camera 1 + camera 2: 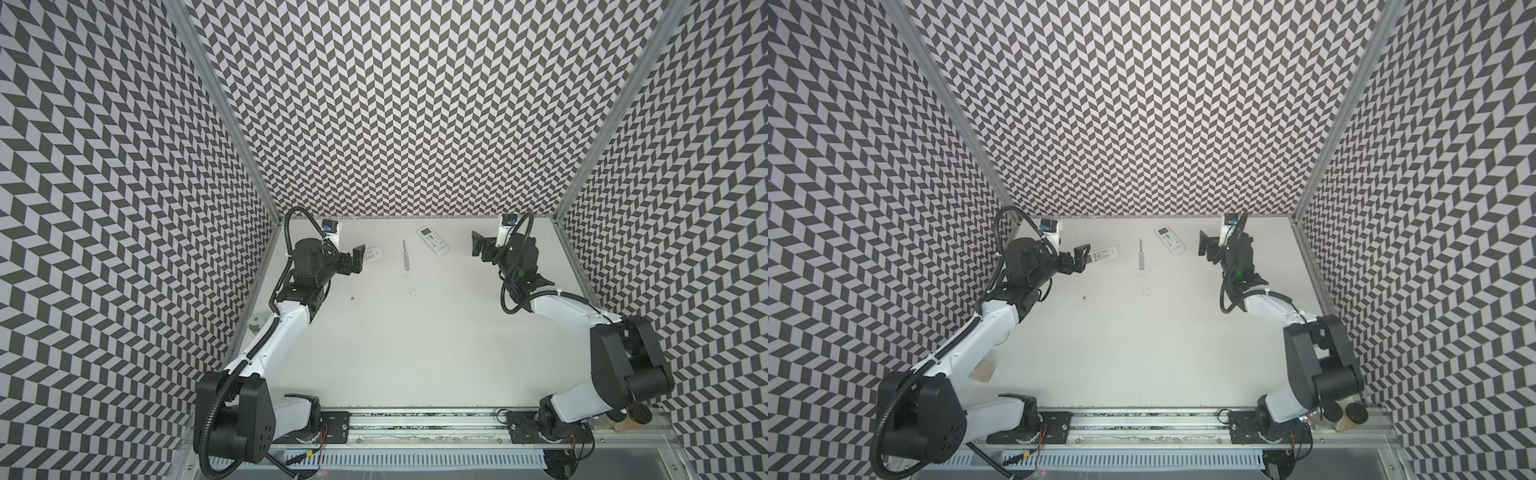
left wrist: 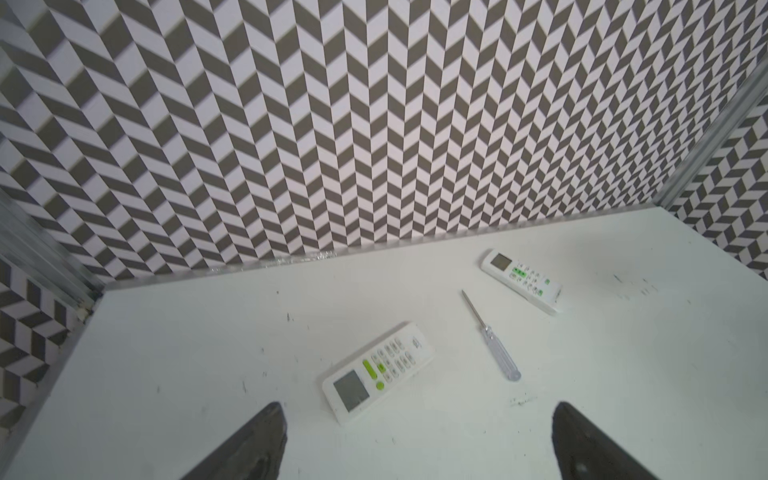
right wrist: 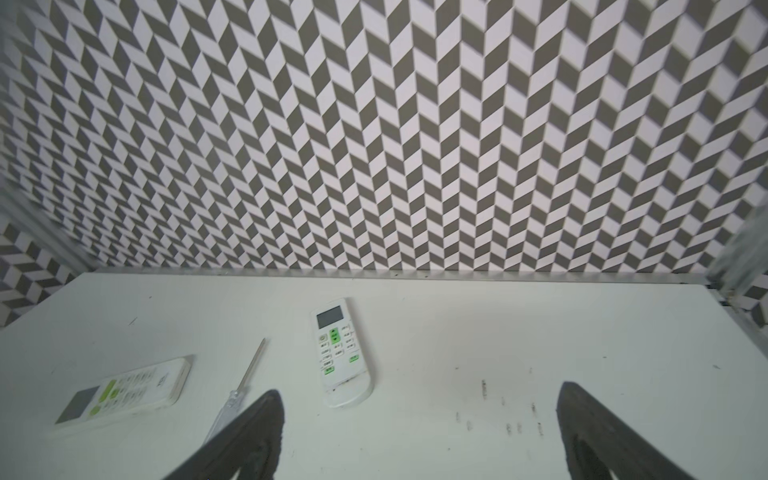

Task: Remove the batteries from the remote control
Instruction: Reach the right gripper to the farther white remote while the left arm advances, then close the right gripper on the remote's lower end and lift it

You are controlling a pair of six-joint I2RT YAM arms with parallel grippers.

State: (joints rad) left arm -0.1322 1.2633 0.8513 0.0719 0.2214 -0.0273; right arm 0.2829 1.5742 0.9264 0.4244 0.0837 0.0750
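Two white remote controls lie face up near the back of the table. One remote (image 1: 372,254) (image 2: 378,370) sits just beyond my left gripper (image 1: 356,258) (image 2: 417,415), which is open and holds nothing. The other remote (image 1: 433,240) (image 3: 340,351) lies left of my right gripper (image 1: 478,246) (image 3: 419,399), also open and holding nothing. Both grippers hover clear of the remotes. No batteries show; the remotes' backs face the table.
A slim screwdriver (image 1: 405,257) (image 2: 490,336) with a clear handle lies between the remotes. A green-capped jar (image 1: 256,322) stands at the left table edge, and dark-lidded jars (image 1: 1345,413) at the front right. Patterned walls close in the back and sides.
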